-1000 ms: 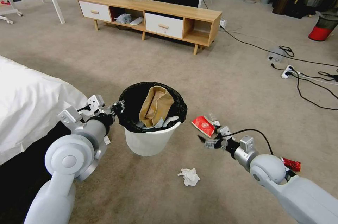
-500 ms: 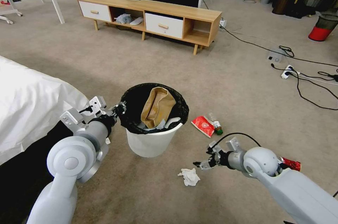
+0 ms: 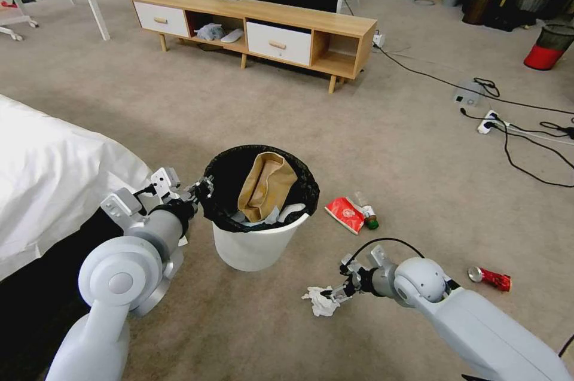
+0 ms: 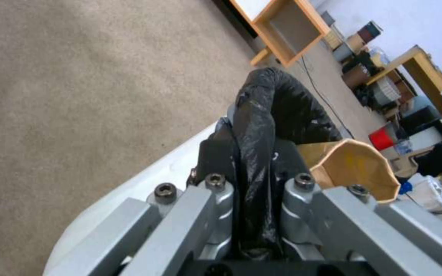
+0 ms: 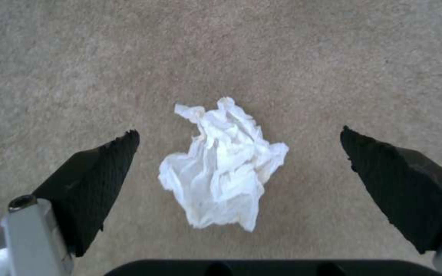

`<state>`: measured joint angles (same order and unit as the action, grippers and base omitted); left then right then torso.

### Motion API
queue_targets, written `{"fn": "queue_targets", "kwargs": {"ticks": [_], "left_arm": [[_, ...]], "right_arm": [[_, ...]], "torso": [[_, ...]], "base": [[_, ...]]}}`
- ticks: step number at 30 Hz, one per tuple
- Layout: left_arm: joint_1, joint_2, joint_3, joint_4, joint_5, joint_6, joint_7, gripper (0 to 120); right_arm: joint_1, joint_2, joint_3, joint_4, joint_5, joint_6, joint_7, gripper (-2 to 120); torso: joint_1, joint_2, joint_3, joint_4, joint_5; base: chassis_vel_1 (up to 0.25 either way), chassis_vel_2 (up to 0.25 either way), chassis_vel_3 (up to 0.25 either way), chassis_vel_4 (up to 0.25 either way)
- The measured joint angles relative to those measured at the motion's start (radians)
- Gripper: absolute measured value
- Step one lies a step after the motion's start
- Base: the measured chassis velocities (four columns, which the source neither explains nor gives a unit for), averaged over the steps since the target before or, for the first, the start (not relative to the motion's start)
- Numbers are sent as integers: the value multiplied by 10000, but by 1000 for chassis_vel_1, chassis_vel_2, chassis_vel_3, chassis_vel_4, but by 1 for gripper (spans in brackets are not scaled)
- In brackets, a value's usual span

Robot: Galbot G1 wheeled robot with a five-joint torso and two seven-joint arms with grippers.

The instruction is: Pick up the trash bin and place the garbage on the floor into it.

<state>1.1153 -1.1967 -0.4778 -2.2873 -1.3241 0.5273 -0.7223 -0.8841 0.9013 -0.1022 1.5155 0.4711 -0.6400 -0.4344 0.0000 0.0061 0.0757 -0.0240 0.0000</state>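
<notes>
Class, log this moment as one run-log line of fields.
left hand: shut on trash bin rim | right hand: open over white tissue | red packet, can: on floor

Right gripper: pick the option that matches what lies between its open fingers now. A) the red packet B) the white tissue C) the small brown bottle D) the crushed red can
B: in the right wrist view the white tissue lies on the carpet between the spread fingers of the right gripper, which is open and not yet closed on it; the head view shows the same gripper at the tissue.

Trash bin (image 4: 144,184) wall — mostly in plain view below black liner.
</notes>
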Motion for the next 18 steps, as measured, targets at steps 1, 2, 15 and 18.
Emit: {"fn": "queue_targets", "kwargs": {"ticks": [1, 2, 15, 18], "left_arm": [[25, 6, -2, -6, 12, 0, 29, 7], [25, 6, -2, -6, 12, 0, 29, 7], [46, -97, 67, 37, 172, -31, 104, 7], [46, -107, 68, 46, 180, -35, 108, 7]], "right_arm": [[76, 99, -67, -239, -35, 151, -26, 100], [76, 99, -67, -239, -35, 151, -26, 100], [529, 530, -561, -1191, -340, 969, -115, 100], [605, 594, -638, -1302, -395, 1048, -167, 100]], "torso": [[0, 0, 0, 0, -1], [0, 0, 0, 0, -1], [0, 0, 0, -1, 0], [0, 1, 0, 0, -1]], "base": [[0, 0, 0, 0], [0, 0, 0, 0], [0, 0, 0, 0], [0, 0, 0, 0]]}}
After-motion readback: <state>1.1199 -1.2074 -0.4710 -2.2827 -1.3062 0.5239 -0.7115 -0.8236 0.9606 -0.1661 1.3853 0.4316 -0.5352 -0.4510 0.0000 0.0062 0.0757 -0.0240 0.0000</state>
